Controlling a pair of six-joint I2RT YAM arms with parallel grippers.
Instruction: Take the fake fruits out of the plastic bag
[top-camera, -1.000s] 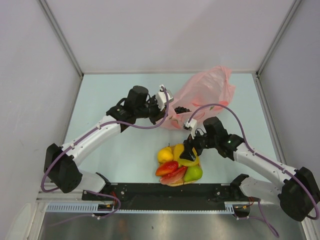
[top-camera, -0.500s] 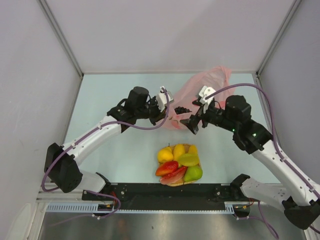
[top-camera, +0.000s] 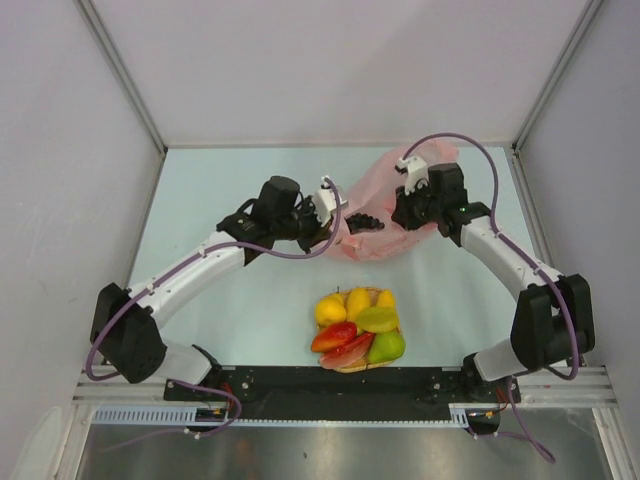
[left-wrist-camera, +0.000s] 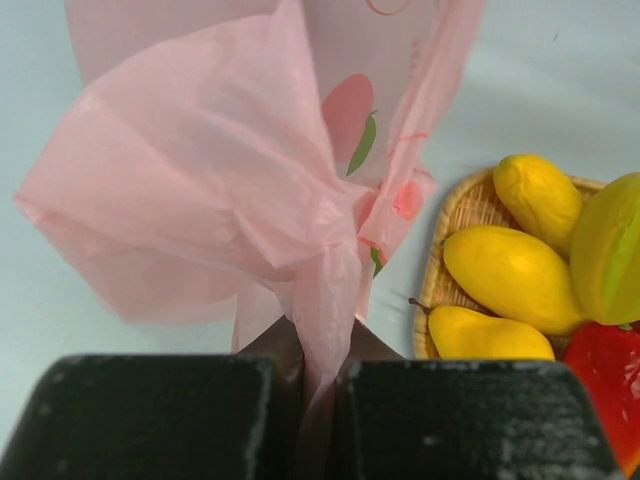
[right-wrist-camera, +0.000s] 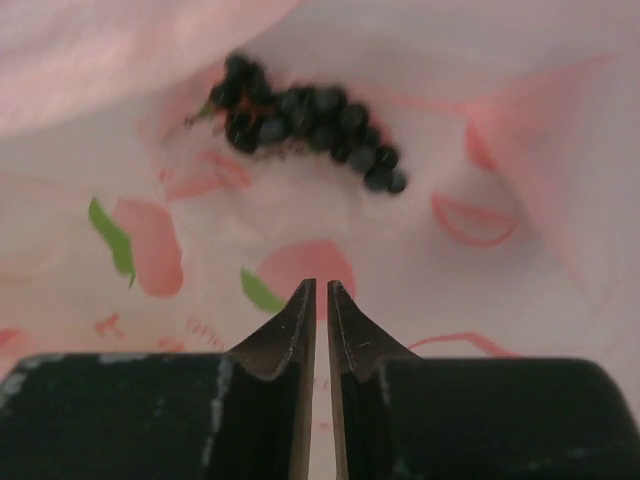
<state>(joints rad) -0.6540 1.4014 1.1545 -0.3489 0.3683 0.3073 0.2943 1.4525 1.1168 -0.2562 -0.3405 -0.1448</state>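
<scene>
Right gripper (right-wrist-camera: 320, 292) presents narrow jaws: the two fingertips stand almost together, with only a thin slit between them, against the printed film of the plastic bag (right-wrist-camera: 500, 130). Whether a fold of film is caught in that slit cannot be determined. The grape bunch (right-wrist-camera: 305, 122), the only fruit visible at the bag, lies directly ahead of these fingertips and a little beyond them. Its long axis runs crosswise to the finger line, sloping slightly down to the right in the wrist view. Whether a layer of film covers the bunch cannot be told. From above, the bunch sits at the bag's mouth, between the two grippers; the right one faces it. Left gripper (left-wrist-camera: 320, 350) is clamped on a gathered fold at the bag's left edge. The other fake fruits (top-camera: 358, 325) lie in the woven tray (left-wrist-camera: 455, 210), apart from the bag on its near side. Reaching the bunch would probably require wider jaws, closed across its short axis.
</scene>
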